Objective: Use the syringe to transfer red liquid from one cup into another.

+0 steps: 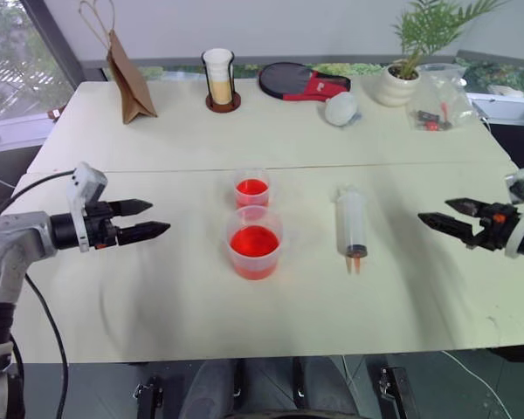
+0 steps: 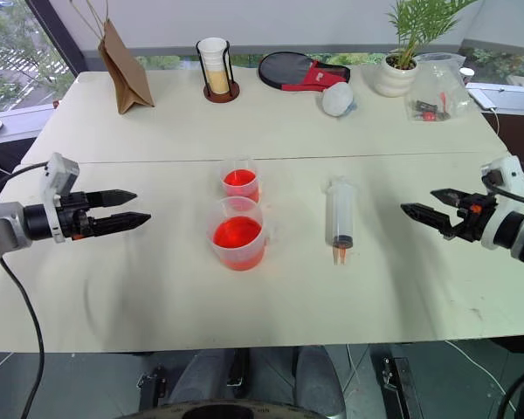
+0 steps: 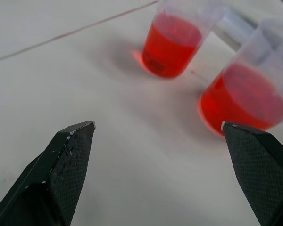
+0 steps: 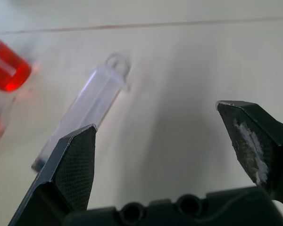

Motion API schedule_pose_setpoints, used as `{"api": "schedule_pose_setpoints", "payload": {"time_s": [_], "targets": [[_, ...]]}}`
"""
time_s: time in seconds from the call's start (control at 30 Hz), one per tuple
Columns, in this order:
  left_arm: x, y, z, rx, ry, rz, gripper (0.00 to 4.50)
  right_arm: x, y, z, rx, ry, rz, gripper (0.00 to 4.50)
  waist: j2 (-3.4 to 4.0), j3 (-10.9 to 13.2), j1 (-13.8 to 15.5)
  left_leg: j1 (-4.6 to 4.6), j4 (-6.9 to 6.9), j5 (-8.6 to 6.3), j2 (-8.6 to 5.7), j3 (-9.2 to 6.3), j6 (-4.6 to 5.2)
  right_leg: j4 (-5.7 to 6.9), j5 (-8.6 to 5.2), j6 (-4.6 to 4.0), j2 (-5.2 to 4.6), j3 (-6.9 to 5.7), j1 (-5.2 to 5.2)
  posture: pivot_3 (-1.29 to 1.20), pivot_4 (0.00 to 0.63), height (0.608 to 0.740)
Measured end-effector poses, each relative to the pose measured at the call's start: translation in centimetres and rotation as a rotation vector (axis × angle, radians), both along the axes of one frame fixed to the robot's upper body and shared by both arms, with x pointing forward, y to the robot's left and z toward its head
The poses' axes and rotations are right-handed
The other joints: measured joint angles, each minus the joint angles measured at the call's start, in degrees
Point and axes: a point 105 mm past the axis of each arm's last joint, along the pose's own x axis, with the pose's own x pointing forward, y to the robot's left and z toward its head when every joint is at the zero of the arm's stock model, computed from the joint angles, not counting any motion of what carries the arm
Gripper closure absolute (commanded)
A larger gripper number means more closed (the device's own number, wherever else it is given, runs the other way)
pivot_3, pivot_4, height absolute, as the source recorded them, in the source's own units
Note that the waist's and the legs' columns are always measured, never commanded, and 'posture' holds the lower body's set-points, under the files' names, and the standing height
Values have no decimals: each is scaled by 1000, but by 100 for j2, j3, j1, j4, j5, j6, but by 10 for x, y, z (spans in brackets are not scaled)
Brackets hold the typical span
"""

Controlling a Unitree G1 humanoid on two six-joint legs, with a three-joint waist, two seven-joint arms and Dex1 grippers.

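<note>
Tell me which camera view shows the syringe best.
The right eye view: the syringe lies whole on the table, orange tip toward the robot, right of both cups. The left eye view shows much the same. The right wrist view sees it blurred, partly behind one finger; the left wrist view catches a vague sliver.

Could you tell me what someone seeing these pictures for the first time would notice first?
Most likely the bright red liquid in the two clear cups at the table's middle, the wider cup nearer the robot and the smaller cup just behind it. Next, the syringe lying flat to their right, and the open left gripper and right gripper poised on either side, holding nothing.
</note>
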Motion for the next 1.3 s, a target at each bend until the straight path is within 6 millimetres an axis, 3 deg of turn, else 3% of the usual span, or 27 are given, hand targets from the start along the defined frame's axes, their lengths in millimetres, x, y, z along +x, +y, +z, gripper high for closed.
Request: {"api": "schedule_pose_setpoints", "payload": {"time_s": [0.17, 0.33, 0.5, 0.67, 0.93, 1.03, 1.17, 1.2, 1.3], "targets": [[13, -8, 34, 36, -83, -83, 54, 12, 9, 27, -60, 171, -26, 0, 4, 2, -10, -9, 1, 2, 0, 0, -3, 2, -3, -5, 0, -1, -12, 0, 150, 740], [20, -42, 67, 141, -183, -295, 54, 26, 46, 41, -81, 399, 29, 0, 4, 2, -17, -47, 6, 4, -2, 1, -5, 2, 0, 0, 2, -3, -44, 0, 150, 740], [22, -66, 69, 172, -213, -429, 54, 38, 77, 24, -25, 624, 43, 0, 3, 2, -17, -137, 32, 34, -7, 7, -48, 38, 6, 10, 9, -5, -138, 0, 150, 740], [15, -85, 67, 176, -247, -506, 54, 44, 95, 2, -5, 770, 24, 0, 2, 2, -13, -197, 93, 31, -10, 10, -39, 112, 7, 12, 15, -12, -194, 0, 150, 740], [7, -87, 42, 141, -206, -466, 54, 59, 107, -32, -71, 839, -10, 0, 0, 1, -23, -179, 117, 23, -11, 14, -17, 118, 13, 23, 29, -15, -172, 0, 150, 740], [3, -90, 36, 113, -204, -449, 0, 66, 109, -37, -127, 813, -6, 867, -24, -12, -37, -157, 117, 24, -8, 8, -19, 117, 13, 24, 35, -15, -147, 0, 150, 740], [5, -87, 35, 105, -211, -414, 0, 73, 105, -46, -179, 792, -41, 2918, -36, -19, -50, -99, 112, 16, -7, 8, -5, 115, 13, 24, 37, -14, -95, 0, 150, 740], [5, -87, 36, 106, -213, -409, 0, 74, 106, -47, -183, 790, -38, 3115, -37, -20, -55, -82, 111, 14, -5, 8, -4, 115, 13, 24, 38, -13, -79, 0, 150, 740], [6, -88, 35, 101, -219, -403, 0, 75, 109, -49, -204, 784, -31, 3123, -38, -20, -58, -49, 111, 14, -1, 5, -4, 115, 13, 23, 42, -12, -47, 0, 150, 740]]}}
